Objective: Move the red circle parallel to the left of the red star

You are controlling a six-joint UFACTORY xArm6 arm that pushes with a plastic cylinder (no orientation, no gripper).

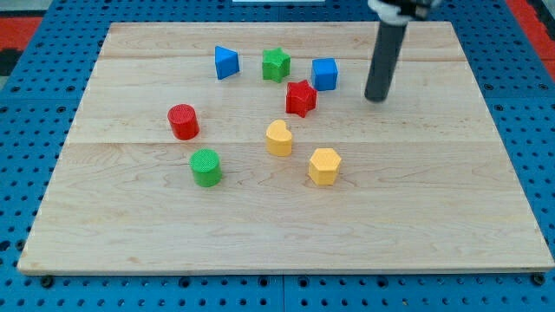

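tip: my tip [375, 98] stands to the view's right of the red star [301, 98], apart; no fingers, just a rod
red circle: red circle [183, 121] well left of the star, slightly lower, on the bench [434, 217]

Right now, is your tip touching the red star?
No, my tip stands apart on bare board at the view's right of the red star, just past the blue cube.

The rod [384, 61] is cut off by the view's top edge, its upper part blurred. The blue cube [324, 74] partly hides behind the red star [301, 98].
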